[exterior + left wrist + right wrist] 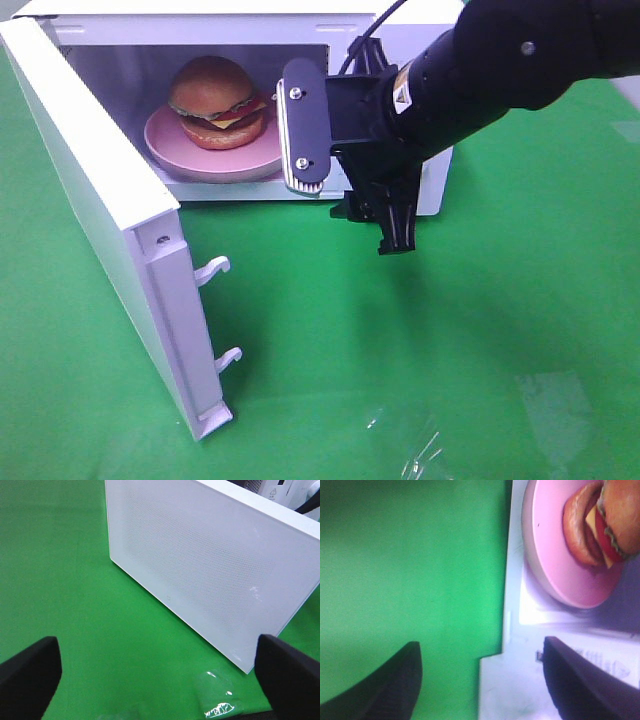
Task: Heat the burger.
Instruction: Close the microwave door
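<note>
A single burger [216, 100] is sitting on one pink plate [205, 162] inside the lone white microwave [200, 10], whose door [90, 190] is standing swung wide open on the left of the cavity, its two white latch hooks [212, 268] pointing out over the green worktop [470, 350]. The right gripper [352, 190] is hovering just outside the mouth of the oven, turned on its side, with its fingers [380, 690] spread apart and holding nothing; from there the burger is lying straight ahead and inward, close by, and being round it is offering no long axis to line up with. The left gripper [160, 680], out of sight in the high view, is facing the outer, speckled face of the door with its fingers [30, 675] as wide apart as they go, also empty, and the door's lower edge is running slantwise across its path. With the food apparently loaded, the pending step is likely the closing of the door: the left arm is the one standing behind that panel, while the right arm, nearer the burger, is sitting close to the arc the door would sweep.
</note>
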